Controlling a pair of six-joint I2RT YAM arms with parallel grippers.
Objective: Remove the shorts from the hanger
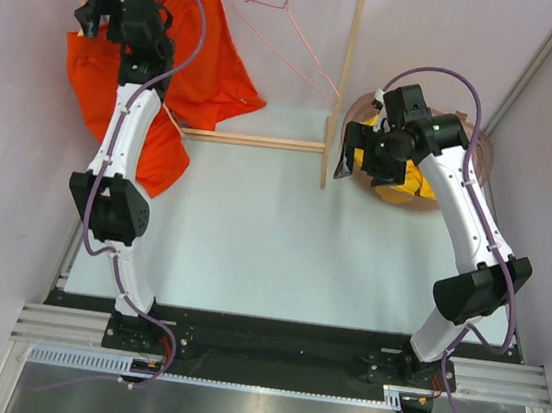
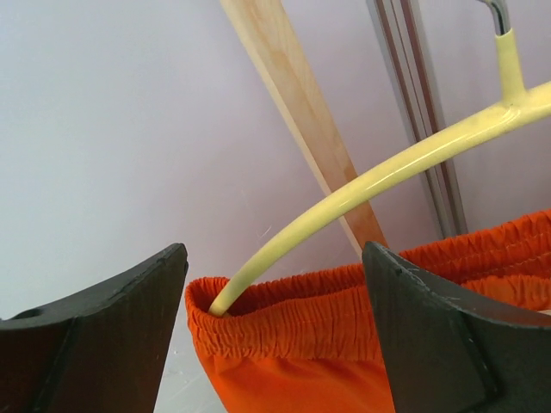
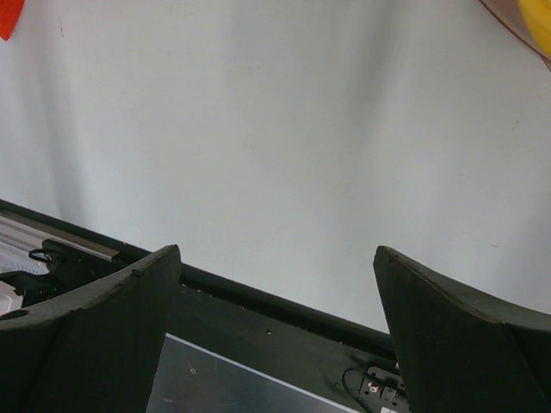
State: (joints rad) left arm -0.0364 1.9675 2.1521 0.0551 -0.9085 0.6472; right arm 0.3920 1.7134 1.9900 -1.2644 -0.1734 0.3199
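Note:
The orange-red shorts (image 1: 214, 58) hang at the far left on a pale yellow hanger (image 2: 387, 172), whose arm runs into the elastic waistband (image 2: 293, 323). My left gripper (image 1: 91, 18) is open at the shorts' left end. In the left wrist view the left gripper (image 2: 275, 258) has one jaw on each side of the waistband corner, not touching it. The yellow shorts (image 1: 404, 187) lie in a round basket (image 1: 361, 101) at the right, largely under my right arm. My right gripper (image 1: 344, 164) is open and empty just left of the basket; the right wrist view (image 3: 277, 254) shows only table and the black rail at its near edge between its jaws.
A wooden rack frame (image 1: 254, 140) stands at the back, with an upright post (image 1: 346, 64) next to the basket. An empty pink wire hanger (image 1: 288, 27) hangs from it. Walls close in on both sides. A black rail (image 1: 271, 332) runs along the near edge.

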